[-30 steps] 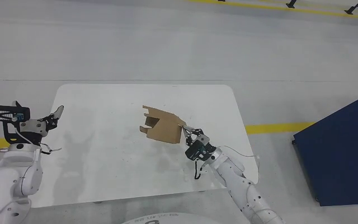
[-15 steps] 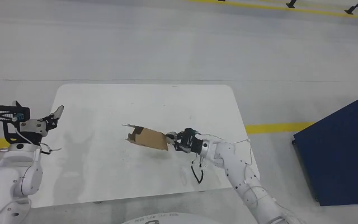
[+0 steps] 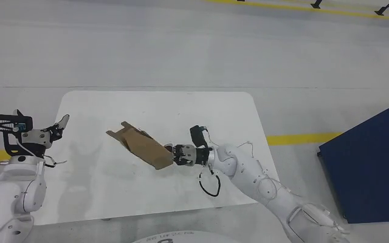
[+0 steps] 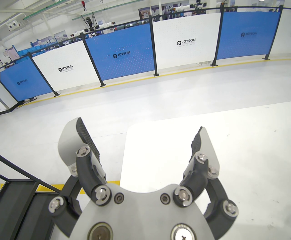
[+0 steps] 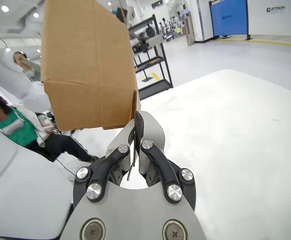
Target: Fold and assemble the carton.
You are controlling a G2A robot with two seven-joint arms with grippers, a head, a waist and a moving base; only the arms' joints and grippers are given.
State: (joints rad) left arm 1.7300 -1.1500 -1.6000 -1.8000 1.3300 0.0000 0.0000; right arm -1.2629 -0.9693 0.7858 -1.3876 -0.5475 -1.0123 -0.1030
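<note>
Fingers [image 5: 152, 131] of the right gripper [image 5: 136, 122] pinch one thin flap edge, and the carton [image 3: 141, 147] hangs mid-frame. Light, bendy cardboard, I'd say, best gripped near a crease. Left gripper [image 4: 139, 130] gapes wide, far left.

A printed logo with a short word sits on each blue panel [image 4: 120, 52] and white panel [image 4: 186, 29] of the far fence.

A pale grey, glossy floor [image 3: 182, 42] is crossed by a yellow painted line [image 3: 304, 138], near which a dark blue panel [image 3: 364, 176] is seen. A white counter with rounded corners [image 3: 121, 194] is set on it. The area is fenced by alternating blue and white perforated panels [image 4: 136, 45] on black posts. A black metal shelving rack [image 5: 156, 86] is placed farther off, and round ceiling lamps [image 5: 36, 15] are lit overhead
</note>
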